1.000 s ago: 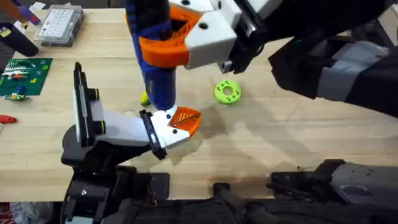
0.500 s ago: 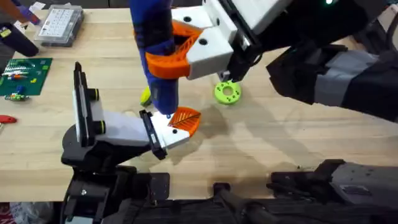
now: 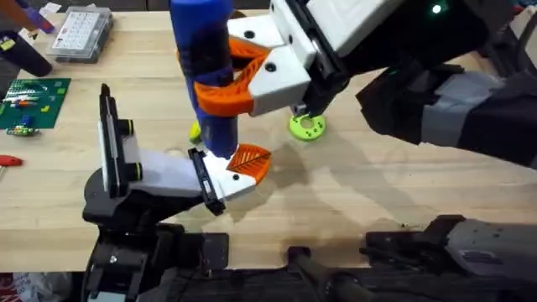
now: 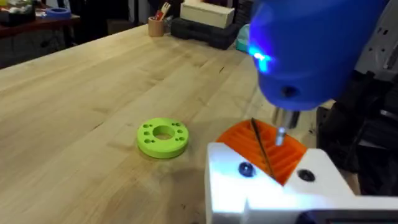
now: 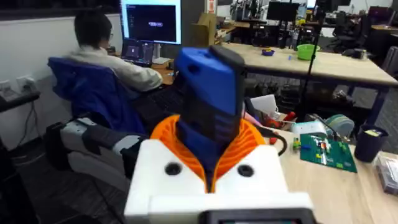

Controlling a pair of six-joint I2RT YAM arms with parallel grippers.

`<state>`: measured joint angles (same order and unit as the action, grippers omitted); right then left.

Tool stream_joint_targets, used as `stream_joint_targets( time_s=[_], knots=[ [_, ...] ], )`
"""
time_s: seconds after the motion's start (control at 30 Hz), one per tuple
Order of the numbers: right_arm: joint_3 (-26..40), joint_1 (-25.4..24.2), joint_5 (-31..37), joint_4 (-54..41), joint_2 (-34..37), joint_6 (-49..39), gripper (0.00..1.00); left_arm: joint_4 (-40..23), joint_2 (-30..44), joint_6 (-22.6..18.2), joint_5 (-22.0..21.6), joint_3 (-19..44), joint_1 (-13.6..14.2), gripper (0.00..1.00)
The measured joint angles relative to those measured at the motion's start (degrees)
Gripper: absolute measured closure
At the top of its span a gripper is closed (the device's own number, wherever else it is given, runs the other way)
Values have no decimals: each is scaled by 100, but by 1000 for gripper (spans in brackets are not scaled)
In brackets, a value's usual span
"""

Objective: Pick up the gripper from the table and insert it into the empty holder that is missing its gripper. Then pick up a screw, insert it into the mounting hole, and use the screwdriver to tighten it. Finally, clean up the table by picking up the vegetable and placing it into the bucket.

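Looked like a robotics lab or workshop: wood desk [image 3: 377, 193] with a green circuit board [image 3: 32, 102] and a clear parts box [image 3: 81, 33]. Behind it stood a lit monitor [image 5: 151, 23], a person at a laptop, more benches [image 5: 311, 62] with gear.

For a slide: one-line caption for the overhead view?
Right gripper holds the screwdriver upright, tip over the left gripper.

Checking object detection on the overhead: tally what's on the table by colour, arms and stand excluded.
Blue: 1, the screwdriver, clamped in the right gripper
Lime green: 1, the round disc with holes
Yellow: 1, the vegetable, mostly hidden behind the screwdriver
Green: 1, the circuit board
Total: 4, plus the red-handled tool, black cup and clear parts box
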<state>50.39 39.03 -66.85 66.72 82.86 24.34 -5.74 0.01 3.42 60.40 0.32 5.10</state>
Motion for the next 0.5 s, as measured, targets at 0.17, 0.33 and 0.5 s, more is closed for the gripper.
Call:
stream_joint_targets(
  time_s=[0.17,0.33,0.5],
  knots=[
    [0,12,9,-1,53,-42,987,0,0,0,0,0,0,996],
    [0,12,15,-17,80,-69,987,0,0,0,0,0,0,996],
    [0,12,15,-20,87,-100,987,0,0,0,0,0,0,996]
  ],
)
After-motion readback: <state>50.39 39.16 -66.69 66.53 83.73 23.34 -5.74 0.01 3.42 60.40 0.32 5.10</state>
